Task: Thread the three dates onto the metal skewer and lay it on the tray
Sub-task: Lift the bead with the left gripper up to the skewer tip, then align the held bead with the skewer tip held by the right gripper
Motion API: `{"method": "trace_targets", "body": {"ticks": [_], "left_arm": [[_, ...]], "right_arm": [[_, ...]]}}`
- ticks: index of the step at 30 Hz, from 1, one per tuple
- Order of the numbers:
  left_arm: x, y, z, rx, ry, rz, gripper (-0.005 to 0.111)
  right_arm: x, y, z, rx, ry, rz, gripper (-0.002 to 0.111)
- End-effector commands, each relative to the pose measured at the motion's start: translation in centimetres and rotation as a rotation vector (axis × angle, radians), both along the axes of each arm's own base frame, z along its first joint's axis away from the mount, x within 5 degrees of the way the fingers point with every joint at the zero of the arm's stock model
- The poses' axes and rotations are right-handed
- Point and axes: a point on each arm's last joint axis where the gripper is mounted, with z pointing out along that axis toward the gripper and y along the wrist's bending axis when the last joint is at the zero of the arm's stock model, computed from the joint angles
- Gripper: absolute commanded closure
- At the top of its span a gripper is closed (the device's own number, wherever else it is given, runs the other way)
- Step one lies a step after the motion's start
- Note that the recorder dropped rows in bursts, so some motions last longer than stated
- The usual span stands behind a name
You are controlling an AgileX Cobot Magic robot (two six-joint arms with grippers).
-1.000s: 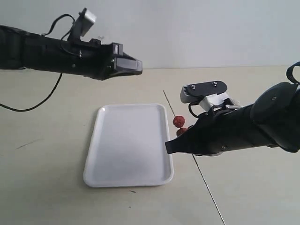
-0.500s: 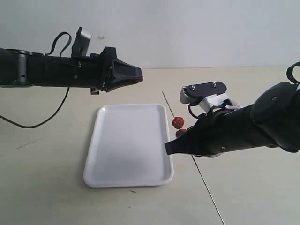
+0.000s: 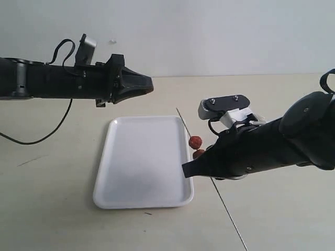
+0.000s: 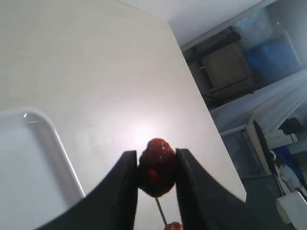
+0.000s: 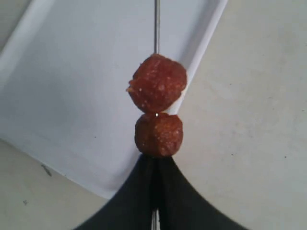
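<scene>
My left gripper point(image 4: 156, 160) is shut on a dark red-brown date point(image 4: 156, 167). In the exterior view this gripper point(image 3: 148, 83) hangs above the tray's far edge, and its date is hidden there. My right gripper point(image 3: 186, 168) is shut on the thin metal skewer point(image 3: 225, 206), which slants up toward the far left. Two reddish dates point(image 3: 195, 141) point(image 3: 198, 153) sit on the skewer just ahead of the right fingers. The right wrist view shows both dates point(image 5: 157, 83) point(image 5: 159, 134) on the rod point(image 5: 156, 24) over the tray's rim. The skewer's point ends below and right of the left gripper.
The white tray point(image 3: 144, 162) lies on the pale table, with its right rim under the skewered dates. It also shows in the left wrist view point(image 4: 29, 158) and the right wrist view point(image 5: 72, 72). A black cable point(image 3: 47, 130) trails from the left arm at far left.
The left arm has turned and its tip has drawn back slightly left and down. The right gripper has shifted the skewer and its two dates left, over the tray's rim.
</scene>
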Motion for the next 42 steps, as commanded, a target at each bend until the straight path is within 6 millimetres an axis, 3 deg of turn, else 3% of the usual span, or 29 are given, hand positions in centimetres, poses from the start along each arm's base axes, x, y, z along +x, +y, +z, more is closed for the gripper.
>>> {"method": "trace_targets", "body": {"ticks": [1,7,12,23,33,42], "left_arm": [[0.2,0.1,0.1,-0.007,-0.004,0.009,0.080],[0.2,0.1,0.1,-0.006,-0.008,0.008,0.081],[0.1,0.0,0.2,-0.015,-0.008,-0.002,0.089],[-0.3,-0.2,0.5,-0.057,-0.011,-0.049,0.089],[-0.6,-0.3,0.8,-0.087,-0.012,-0.081,0.089],[-0.7,-0.4,1.0,-0.105,-0.010,-0.100,0.089]], "right_arm": [[-0.3,0.0,0.9,0.013,-0.023,0.016,0.108],[-0.6,0.1,1.9,0.031,-0.045,0.046,0.108],[-0.8,0.4,2.1,0.052,-0.043,0.067,0.108],[-1.1,1.8,2.9,0.185,-0.095,0.198,0.108],[-0.4,1.1,2.7,0.146,-0.104,0.082,0.108],[-0.6,1.4,2.8,0.180,-0.091,0.113,0.108]]}}
